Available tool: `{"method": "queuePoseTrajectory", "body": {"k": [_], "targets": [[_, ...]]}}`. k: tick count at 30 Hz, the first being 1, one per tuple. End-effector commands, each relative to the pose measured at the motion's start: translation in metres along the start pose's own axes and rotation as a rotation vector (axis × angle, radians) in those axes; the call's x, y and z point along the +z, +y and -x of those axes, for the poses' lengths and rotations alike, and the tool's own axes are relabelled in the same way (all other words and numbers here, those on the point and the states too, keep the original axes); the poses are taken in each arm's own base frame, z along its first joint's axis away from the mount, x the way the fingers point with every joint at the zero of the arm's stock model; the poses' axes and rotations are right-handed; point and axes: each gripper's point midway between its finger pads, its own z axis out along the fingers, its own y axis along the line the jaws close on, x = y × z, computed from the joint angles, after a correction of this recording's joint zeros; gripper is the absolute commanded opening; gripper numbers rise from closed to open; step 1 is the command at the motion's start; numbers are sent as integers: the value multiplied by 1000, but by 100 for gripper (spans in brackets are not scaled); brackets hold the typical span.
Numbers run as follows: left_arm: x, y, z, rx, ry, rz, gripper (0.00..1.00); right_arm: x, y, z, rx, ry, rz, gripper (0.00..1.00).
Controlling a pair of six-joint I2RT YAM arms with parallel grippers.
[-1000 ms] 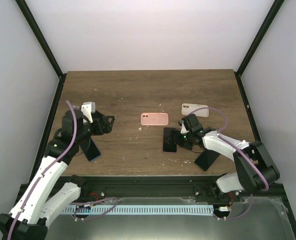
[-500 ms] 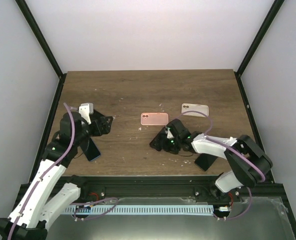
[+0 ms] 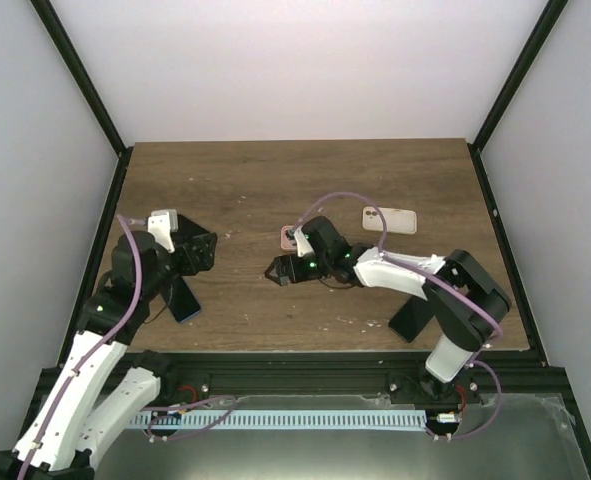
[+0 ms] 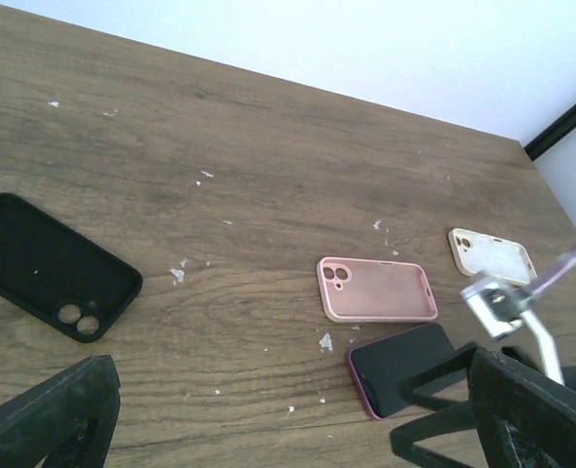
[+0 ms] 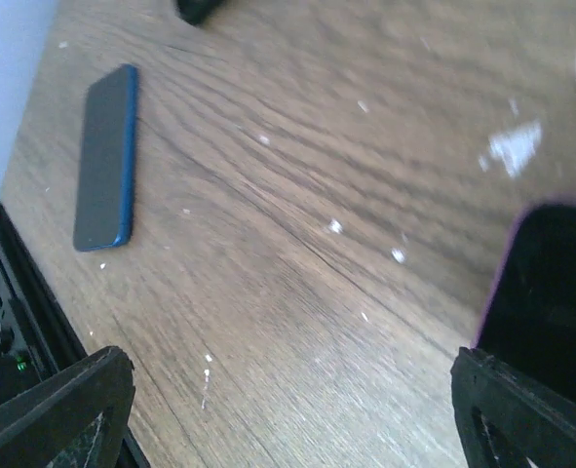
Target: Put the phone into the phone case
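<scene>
A dark phone with a purple rim point(image 4: 404, 366) lies flat on the table just in front of the pink case point(image 4: 377, 290). It also shows at the right edge of the right wrist view point(image 5: 551, 292). In the top view my right arm hides it. My right gripper point(image 3: 281, 270) is open and empty, low over the table, with one finger point(image 4: 443, 375) across the phone. The pink case point(image 3: 291, 236) is half covered by that arm. My left gripper point(image 3: 200, 250) is open and empty at the left, well apart from the phone.
A cream case point(image 3: 389, 220) lies at the back right. A blue phone point(image 3: 183, 300) lies front left, also in the right wrist view point(image 5: 107, 156). A black case point(image 4: 54, 268) lies near my left gripper. A dark flat object point(image 3: 413, 318) stands near the front right edge.
My right arm has swung left across the table, so its gripper now reaches over and past the dark phone. My left gripper has drawn back slightly to the left.
</scene>
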Motion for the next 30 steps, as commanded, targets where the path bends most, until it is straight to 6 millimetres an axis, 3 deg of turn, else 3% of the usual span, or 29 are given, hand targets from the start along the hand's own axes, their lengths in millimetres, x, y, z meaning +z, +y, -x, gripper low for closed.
{"method": "queuePoseTrajectory", "body": {"k": [1,6,11,18,24,27,30], "targets": [[-7,9,1,19,-28,45,98,-30,27,29,-423,-46,5,92],[-18,15,10,30,-81,80,98,-34,16,13,-778,45,33,93],[-26,16,15,31,-127,77,97,-21,-20,13,-864,181,29,92],[-30,18,16,33,-148,85,98,-18,-38,54,-866,211,97,95],[-30,19,16,37,-147,93,98,-13,-56,66,-855,203,53,94],[-30,19,16,39,-148,94,98,-15,-67,98,-833,110,-53,89],[-29,20,16,41,-146,99,98,-15,-67,110,-819,75,-82,76]]}}
